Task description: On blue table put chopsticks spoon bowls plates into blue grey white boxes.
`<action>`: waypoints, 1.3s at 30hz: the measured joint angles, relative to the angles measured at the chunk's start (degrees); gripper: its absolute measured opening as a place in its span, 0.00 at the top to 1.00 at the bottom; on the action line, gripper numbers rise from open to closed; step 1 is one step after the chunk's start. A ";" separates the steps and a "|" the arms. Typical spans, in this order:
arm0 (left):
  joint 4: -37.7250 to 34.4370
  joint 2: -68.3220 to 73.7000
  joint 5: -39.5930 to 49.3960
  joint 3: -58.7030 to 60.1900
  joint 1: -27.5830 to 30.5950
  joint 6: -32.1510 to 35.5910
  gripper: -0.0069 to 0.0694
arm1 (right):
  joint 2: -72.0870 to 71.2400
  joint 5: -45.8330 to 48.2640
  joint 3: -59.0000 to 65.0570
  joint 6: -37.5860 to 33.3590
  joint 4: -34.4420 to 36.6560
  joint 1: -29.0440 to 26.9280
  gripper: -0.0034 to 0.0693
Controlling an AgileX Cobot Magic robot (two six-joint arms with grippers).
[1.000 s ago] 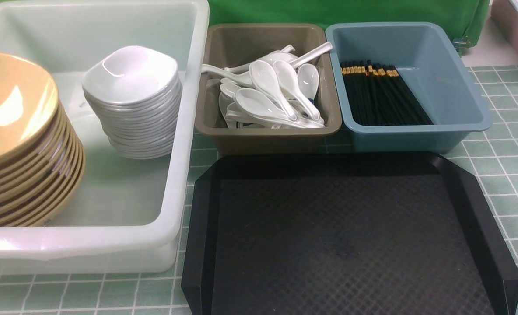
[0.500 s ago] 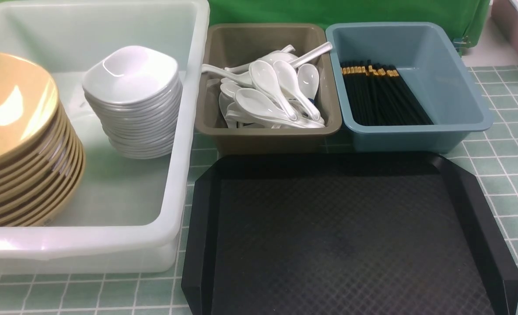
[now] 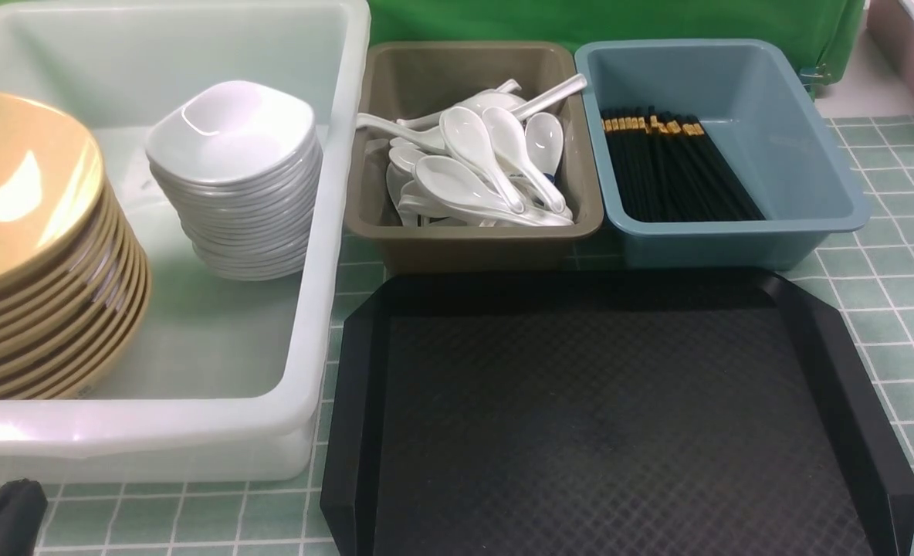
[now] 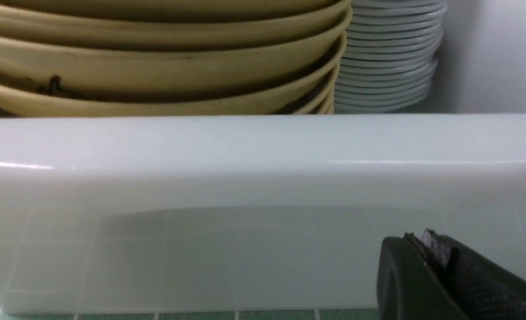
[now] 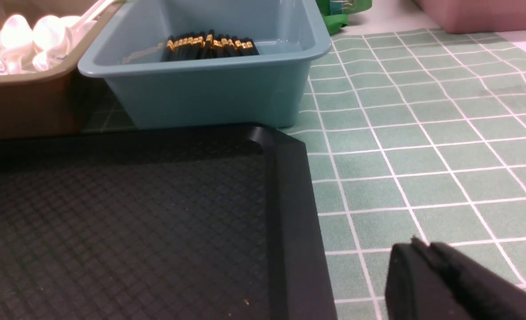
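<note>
On the blue table (image 3: 889,293) stands the big white box (image 3: 156,432), holding a stack of yellow bowls (image 3: 32,232) and a stack of white plates (image 3: 233,170). The grey box (image 3: 472,239) holds several spoons (image 3: 480,162). The blue box (image 3: 735,239) holds black chopsticks (image 3: 673,166). My left gripper (image 3: 1,513) is shut and empty, low in front of the white box's near wall (image 4: 245,155). My right gripper (image 5: 423,249) is shut and empty over the table, just right of the tray; it is out of the front view.
A flat black tray (image 3: 604,417) with nothing on it lies in front of the grey and blue boxes. A pink bin (image 3: 912,54) stands at the far right. Green cloth (image 3: 619,19) hangs behind the boxes.
My left gripper has come into the front view at the bottom left corner. Nothing in the boxes has moved.
</note>
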 joint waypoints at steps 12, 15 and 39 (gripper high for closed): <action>-0.05 0.00 0.00 0.00 2.39 -0.05 0.91 | 0.00 0.00 0.00 0.00 0.00 0.00 0.83; -0.05 0.00 0.00 0.00 2.39 -0.05 0.91 | 0.00 0.00 0.00 0.00 0.00 0.00 0.83; -0.11 0.00 0.00 0.00 2.39 0.03 0.91 | 0.00 0.00 0.00 0.00 0.00 0.00 0.82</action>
